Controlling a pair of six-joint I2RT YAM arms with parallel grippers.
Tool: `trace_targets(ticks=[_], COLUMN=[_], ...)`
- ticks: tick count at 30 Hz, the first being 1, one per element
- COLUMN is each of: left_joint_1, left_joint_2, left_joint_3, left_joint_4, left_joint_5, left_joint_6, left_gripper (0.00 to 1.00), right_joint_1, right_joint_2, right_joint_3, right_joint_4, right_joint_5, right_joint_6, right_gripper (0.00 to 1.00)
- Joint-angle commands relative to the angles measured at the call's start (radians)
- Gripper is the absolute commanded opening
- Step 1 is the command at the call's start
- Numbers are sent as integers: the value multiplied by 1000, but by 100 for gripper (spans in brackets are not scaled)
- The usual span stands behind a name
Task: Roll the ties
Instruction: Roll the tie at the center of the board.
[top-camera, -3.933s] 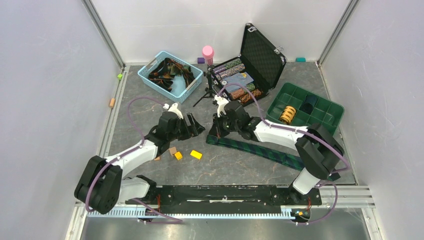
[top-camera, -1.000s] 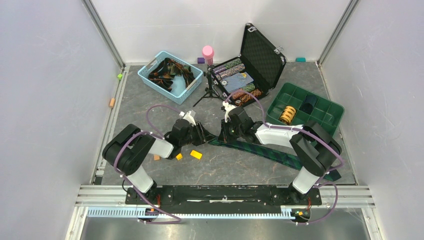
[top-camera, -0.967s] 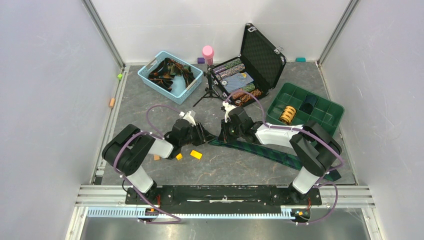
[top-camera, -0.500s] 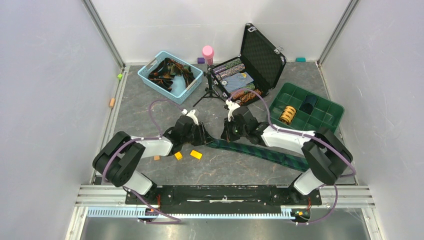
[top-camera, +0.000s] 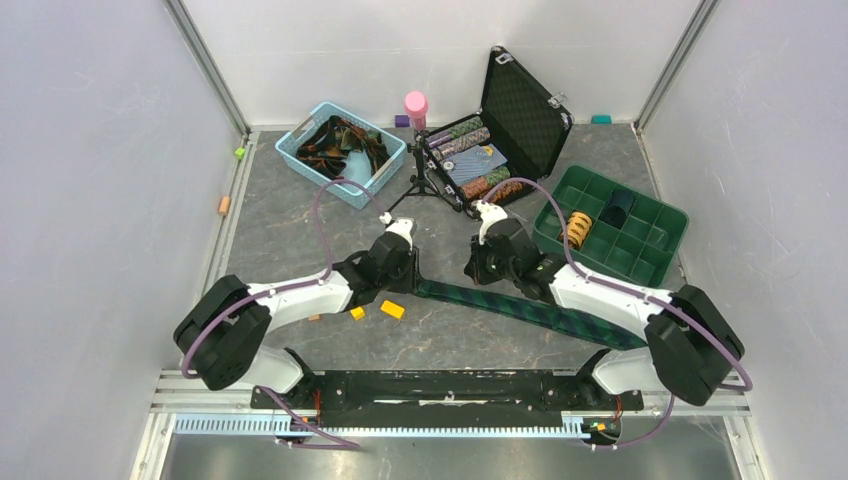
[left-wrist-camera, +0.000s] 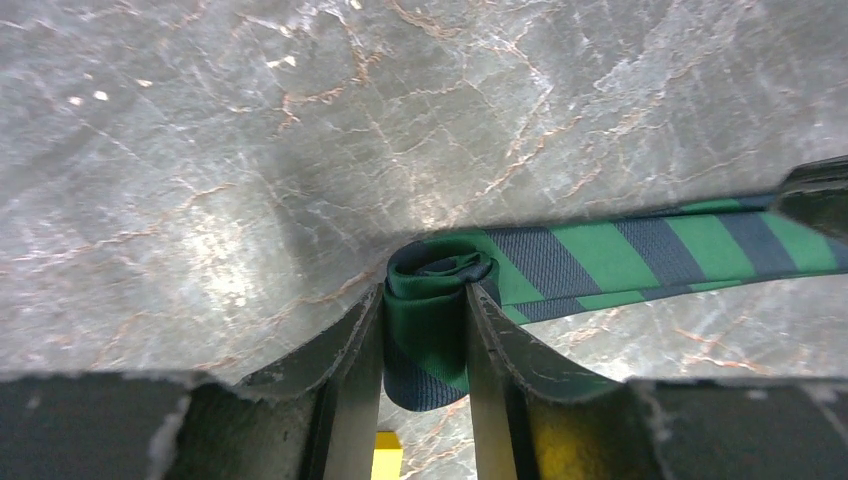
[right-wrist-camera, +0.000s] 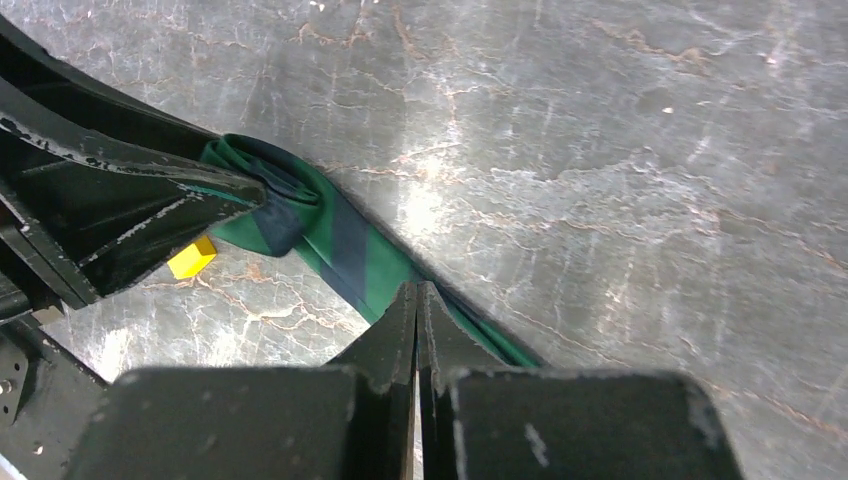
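Observation:
A green-and-navy striped tie (top-camera: 520, 308) lies stretched across the table from the middle to the front right. Its left end is rolled into a small coil (left-wrist-camera: 428, 345). My left gripper (left-wrist-camera: 425, 300) is shut on that coil, one finger on each side; in the top view the gripper (top-camera: 405, 276) sits at the tie's left end. My right gripper (right-wrist-camera: 417, 290) is shut, with nothing seen between its jaws, and its tips are held well above the flat tie (right-wrist-camera: 350, 250) a little right of the coil. In the top view it is at the table's middle (top-camera: 478, 272).
A blue basket (top-camera: 300, 150) holds more ties at the back left. An open black case (top-camera: 525, 110), a pink bottle (top-camera: 415, 105) and a small tripod (top-camera: 415, 185) stand at the back. A green tray (top-camera: 650, 215) is at the right. Yellow blocks (top-camera: 391, 309) lie by the left gripper.
Both grippers have moved to the right. The left arm has stretched out, its gripper has closed on the tie's left end, and the tie lies straighter.

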Motion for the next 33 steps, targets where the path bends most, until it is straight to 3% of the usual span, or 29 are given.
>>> trace_targets(ticks=[1,11,20,33], left_joint_1=[-39,-149,-233,-328], left_joint_2=[-25,81,239,437], left_joint_3=[74,252,366,469], left_joint_4=[-135,-349,-448,-492], left_joint_5=[-210,-502,-738,-922], left_joint_6=[126,247,330,425], left_gripper=[40,40,39,39], right_joint_1=[-11,-31,-46,-55], right_joint_2=[-87,-210,-316,-460], right_joint_3=[-11,-29,-38,-44], right_joint_4=[-25,-105,-172,-244], right_joint_5=[69,152,219,351], right_joint_6=[-14,-37,-45,-32], right_gripper=[0,0,0,0])
